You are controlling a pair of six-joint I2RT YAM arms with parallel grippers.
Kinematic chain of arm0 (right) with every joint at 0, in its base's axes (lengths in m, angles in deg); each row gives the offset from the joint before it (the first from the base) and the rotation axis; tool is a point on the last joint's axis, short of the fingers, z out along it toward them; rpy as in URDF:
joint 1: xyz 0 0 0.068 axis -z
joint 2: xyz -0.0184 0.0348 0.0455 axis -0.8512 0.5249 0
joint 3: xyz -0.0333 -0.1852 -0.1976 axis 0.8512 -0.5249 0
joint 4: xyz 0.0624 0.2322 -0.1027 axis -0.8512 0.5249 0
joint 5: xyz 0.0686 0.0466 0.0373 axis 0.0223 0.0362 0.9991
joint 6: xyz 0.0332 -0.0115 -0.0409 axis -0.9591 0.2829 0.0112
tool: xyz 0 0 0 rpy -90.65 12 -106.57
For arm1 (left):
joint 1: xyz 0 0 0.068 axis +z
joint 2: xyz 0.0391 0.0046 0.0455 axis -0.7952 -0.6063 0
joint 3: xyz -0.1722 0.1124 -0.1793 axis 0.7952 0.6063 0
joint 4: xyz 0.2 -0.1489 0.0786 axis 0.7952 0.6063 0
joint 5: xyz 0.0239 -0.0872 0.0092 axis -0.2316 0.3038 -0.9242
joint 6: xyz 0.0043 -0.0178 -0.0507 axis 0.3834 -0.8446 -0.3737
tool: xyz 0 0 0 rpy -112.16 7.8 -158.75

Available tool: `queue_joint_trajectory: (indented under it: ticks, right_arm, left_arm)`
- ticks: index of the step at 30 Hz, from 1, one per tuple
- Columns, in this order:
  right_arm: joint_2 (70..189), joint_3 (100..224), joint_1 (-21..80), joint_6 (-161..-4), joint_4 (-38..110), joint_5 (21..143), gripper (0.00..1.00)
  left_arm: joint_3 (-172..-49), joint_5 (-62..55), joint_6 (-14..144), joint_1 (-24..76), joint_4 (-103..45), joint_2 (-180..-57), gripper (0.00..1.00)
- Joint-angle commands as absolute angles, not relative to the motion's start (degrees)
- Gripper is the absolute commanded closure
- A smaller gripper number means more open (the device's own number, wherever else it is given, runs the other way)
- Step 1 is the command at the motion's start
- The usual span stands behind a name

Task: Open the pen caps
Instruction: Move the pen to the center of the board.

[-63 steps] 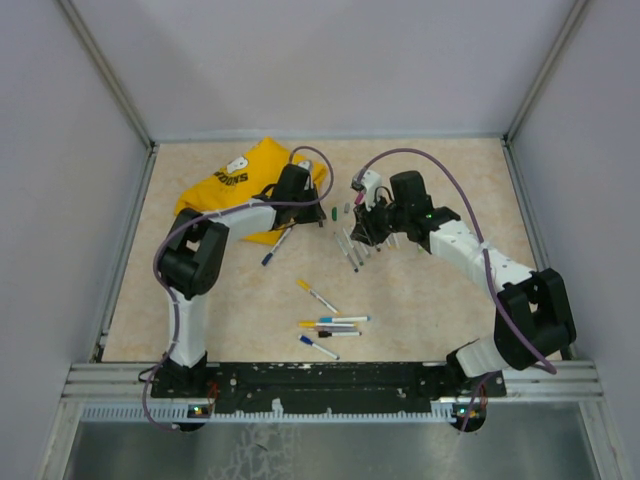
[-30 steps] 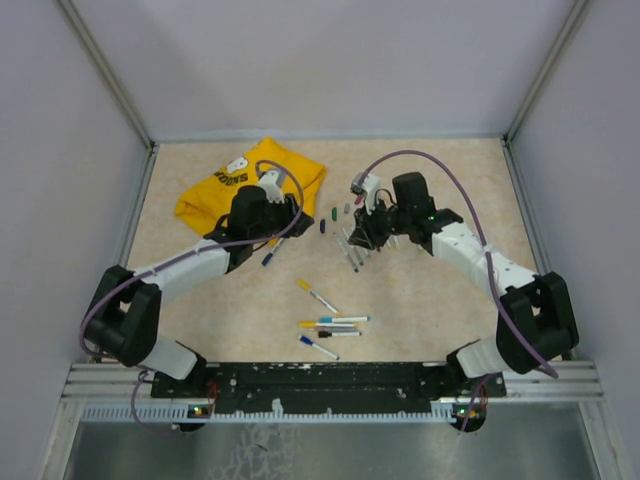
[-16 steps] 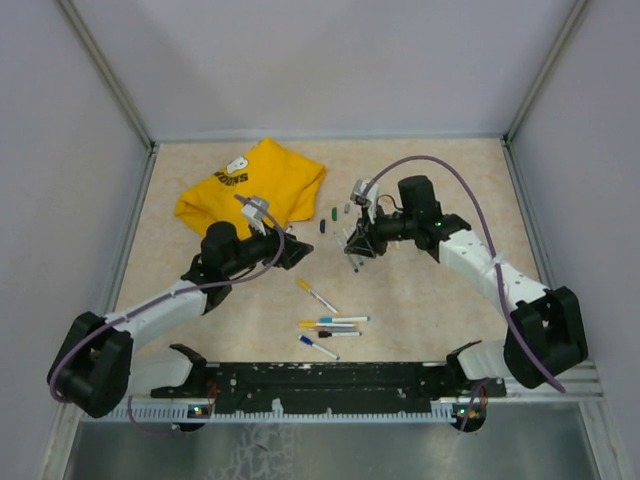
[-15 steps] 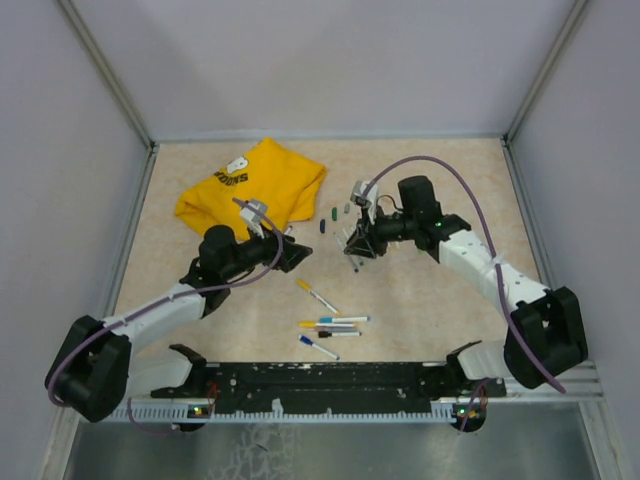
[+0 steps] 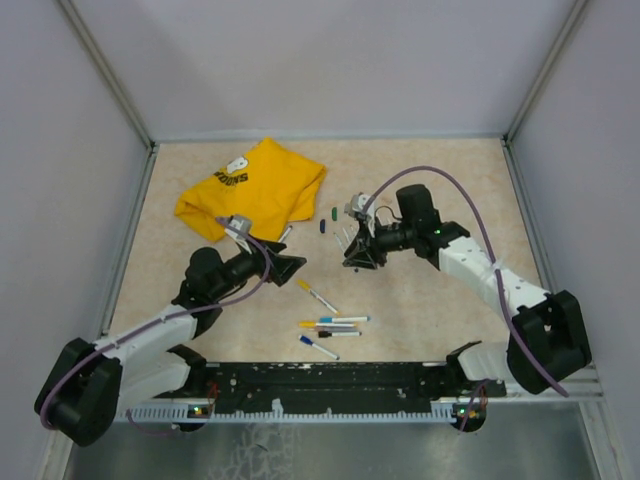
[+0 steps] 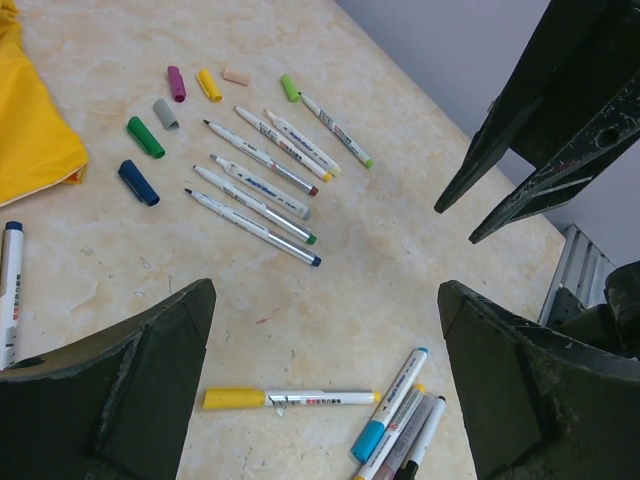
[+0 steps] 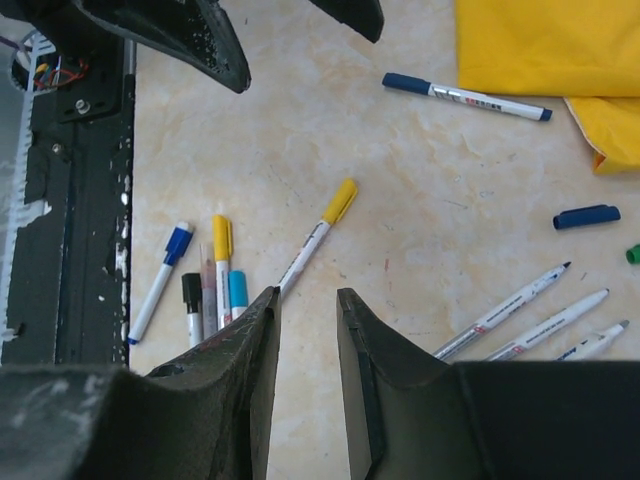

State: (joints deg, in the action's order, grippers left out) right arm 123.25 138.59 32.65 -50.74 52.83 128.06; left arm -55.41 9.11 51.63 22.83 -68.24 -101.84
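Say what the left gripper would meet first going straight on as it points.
The left gripper probably meets the right gripper first; depth is unclear.

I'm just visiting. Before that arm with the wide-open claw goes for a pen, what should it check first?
1. Left gripper open wide and empty: ok.
2. Yellow-capped pen lies free close by, cap on: ok.
3. Light-blue-capped pen clear of that pen's tail: cannot tell.
4. Right gripper empty, jaws a little apart: ok.
5. Loose caps and uncapped pens lie well aside: ok.
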Motion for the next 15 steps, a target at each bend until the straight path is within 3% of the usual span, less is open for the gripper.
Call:
queue_joint_trajectory:
  ticks: [1, 15]
  right_arm:
    - [120.9, 137.33, 30.24, -46.98, 50.42, 129.07, 0.7]
    - [121.75, 132.77, 21.58, -39.13, 47.26, 123.58, 0.67]
  left_arm:
    - [-54.08, 8.54, 50.69, 23.18, -70.81, -100.23, 0.03]
    - [-53.95, 5.17, 50.7, 23.23, -63.97, -92.61, 0.03]
